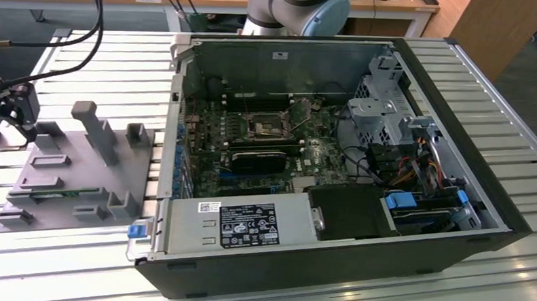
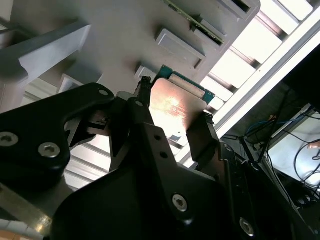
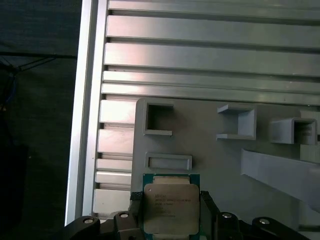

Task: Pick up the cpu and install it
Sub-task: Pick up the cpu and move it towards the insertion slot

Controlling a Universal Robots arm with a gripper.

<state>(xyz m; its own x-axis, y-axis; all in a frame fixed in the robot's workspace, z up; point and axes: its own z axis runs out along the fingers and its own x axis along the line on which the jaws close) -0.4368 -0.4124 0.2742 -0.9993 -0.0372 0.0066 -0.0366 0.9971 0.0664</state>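
The cpu, a flat square chip with a silver top plate and a green rim, sits between my gripper's two black fingers, which press on its opposite edges. In the second wrist view the cpu shows its shiny plate, held by the gripper just above the grey fixture tray. In the exterior view the gripper hangs over the tray's corner at the view's left. The open computer case lies to the right, with the motherboard socket exposed.
The tray carries upright posts and small pockets. A black block lies on the motherboard below the socket. Cables and drive cages fill the case's right side. The slatted aluminium table ends close beside the gripper.
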